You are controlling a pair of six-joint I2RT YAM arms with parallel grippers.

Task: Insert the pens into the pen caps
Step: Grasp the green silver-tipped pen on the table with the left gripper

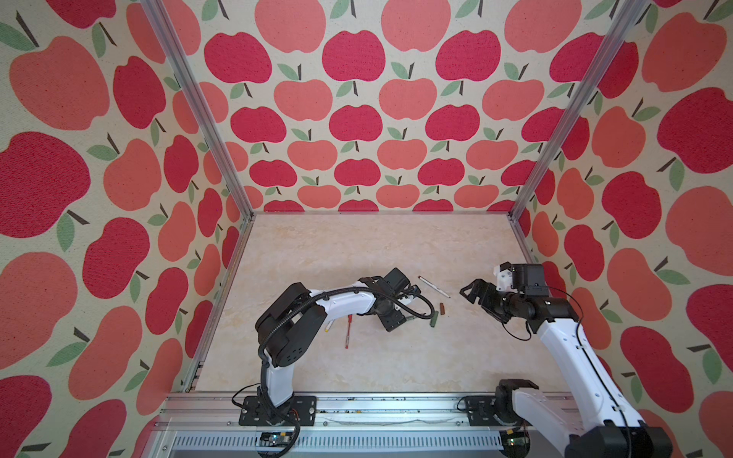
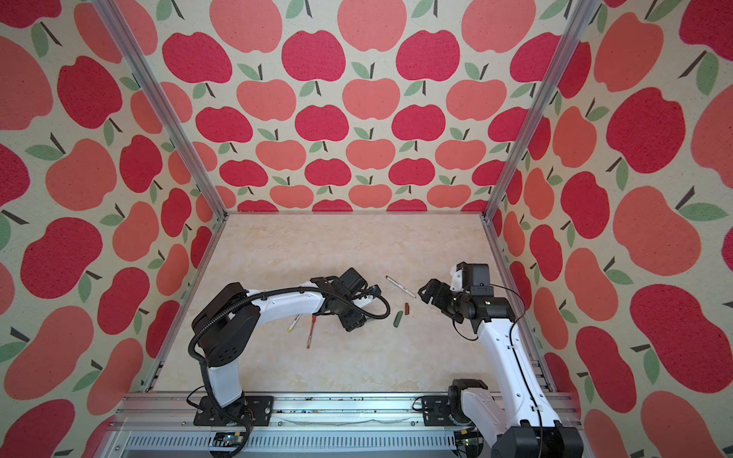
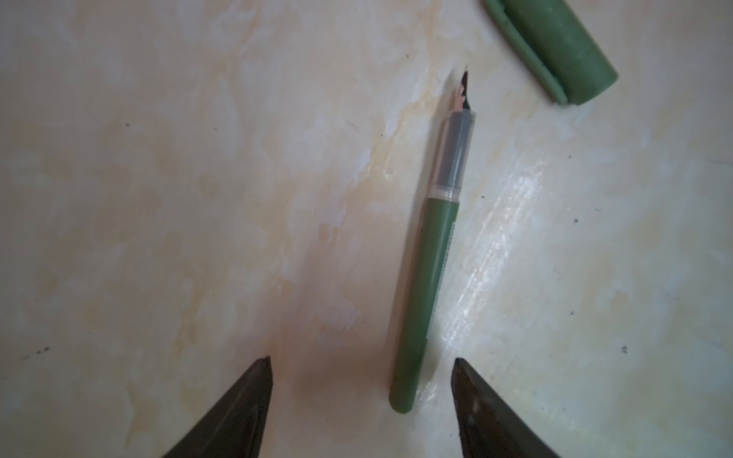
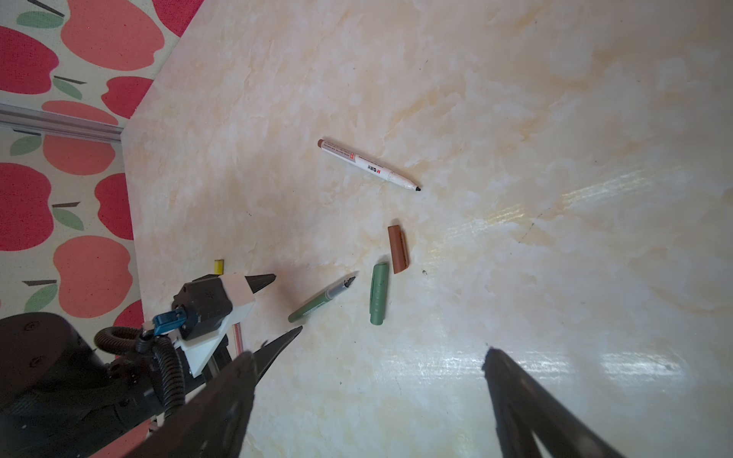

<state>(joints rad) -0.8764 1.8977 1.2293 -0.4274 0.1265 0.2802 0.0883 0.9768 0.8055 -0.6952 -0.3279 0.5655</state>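
Marble table [image 1: 357,246]: everything lies loose, mid-field.
Left arm [image 1: 345,303]: overhangs red pen [image 1: 348,333], yellow-tipped pen [image 1: 330,325].
Left gripper [image 3: 363,359]: jaws apart, green pen [image 3: 426,277] end between, ungripped.
Right gripper [image 4: 367,355]: jaws wide, empty.
White pen [image 4: 369,165]: apart, unobstructed.
Green cap [image 4: 378,293], brown cap [image 4: 398,249]: beside green pen's nib.

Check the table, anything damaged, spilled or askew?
Nothing spilled or broken. Only oddity: the green pen has a jagged-looking nib in the left wrist view, possibly just blur. It lies uncapped, its nib near the green cap but apart from it. The brown cap and white pen also lie separate.
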